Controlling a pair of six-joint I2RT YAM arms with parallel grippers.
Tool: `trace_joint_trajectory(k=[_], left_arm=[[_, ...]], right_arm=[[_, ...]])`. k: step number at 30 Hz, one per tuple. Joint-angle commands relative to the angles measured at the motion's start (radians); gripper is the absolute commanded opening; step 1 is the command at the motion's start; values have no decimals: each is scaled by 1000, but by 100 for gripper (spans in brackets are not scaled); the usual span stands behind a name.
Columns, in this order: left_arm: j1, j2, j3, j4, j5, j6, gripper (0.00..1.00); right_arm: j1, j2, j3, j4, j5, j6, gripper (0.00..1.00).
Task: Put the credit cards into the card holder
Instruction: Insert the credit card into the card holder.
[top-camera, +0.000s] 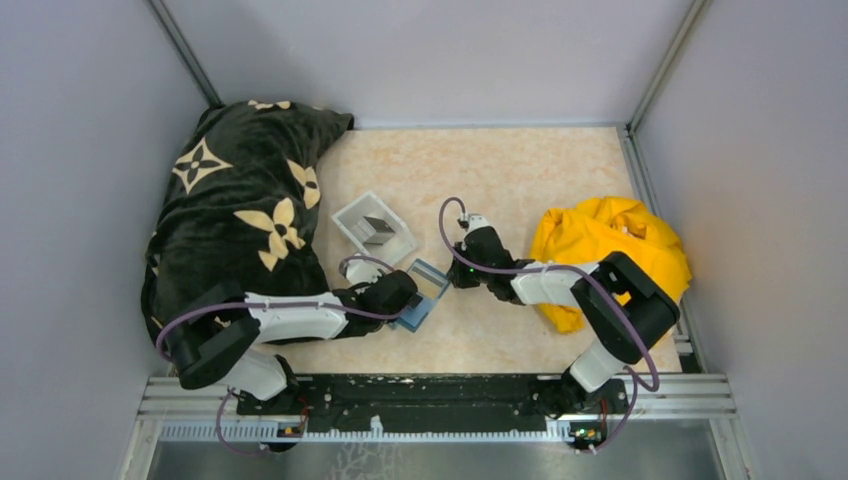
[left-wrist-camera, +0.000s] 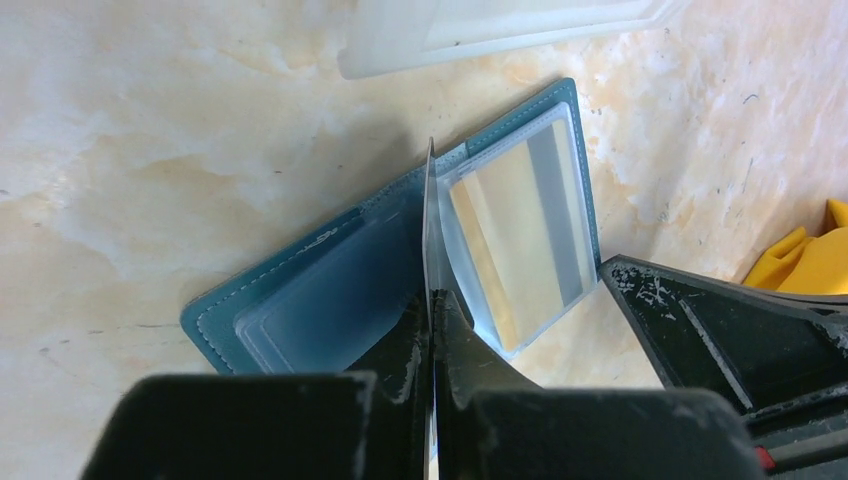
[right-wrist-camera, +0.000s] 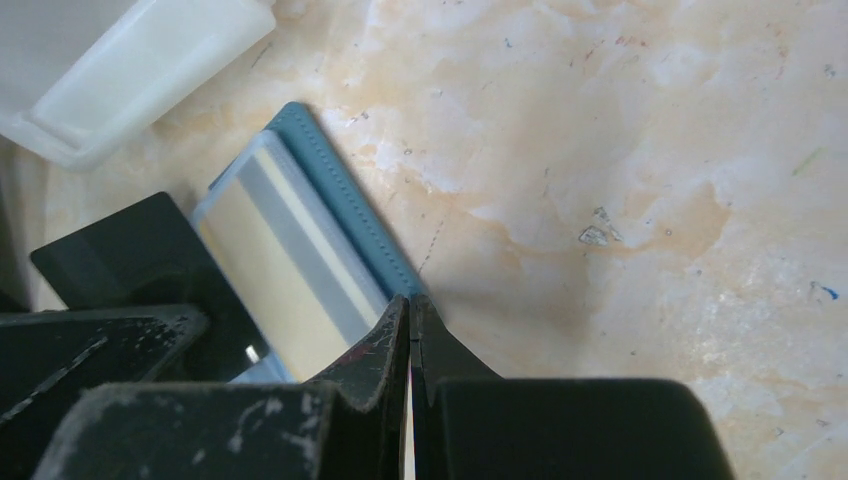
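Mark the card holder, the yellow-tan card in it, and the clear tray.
card holder (left-wrist-camera: 325, 290): left wrist view, left half's clear pocket.
yellow-tan card (left-wrist-camera: 505, 240): left wrist view, face beside grey stripe.
clear tray (left-wrist-camera: 400, 42): left wrist view, near wall.

The top external view looks steeply down from above and behind the arm bases, far enough back to take in the whole desk, with the card holder near its middle. The left wrist view looks along the left end effector, very close to the card holder's open inside. The right wrist view, equally close, looks past the right end effector at its outer edge. All three views share the card holder.
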Motion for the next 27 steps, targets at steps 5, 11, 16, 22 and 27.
trace_joint_trajectory(k=[5, 11, 16, 22, 27], left_arm=[[1, 32, -62, -246, -18, 146, 0], [3, 84, -113, 102, 32, 447, 0], [12, 149, -94, 268, 78, 653, 0], [83, 198, -55, 455, 225, 894, 0], [222, 203, -55, 625, 508, 988, 0]], right_arm=[[-9, 38, 65, -67, 28, -57, 0], [-9, -25, 26, -88, 92, -51, 0], [-9, -88, 10, -126, 146, -43, 0], [-9, -173, 5, -193, 235, -40, 0], [-11, -203, 9, -234, 279, -46, 0]])
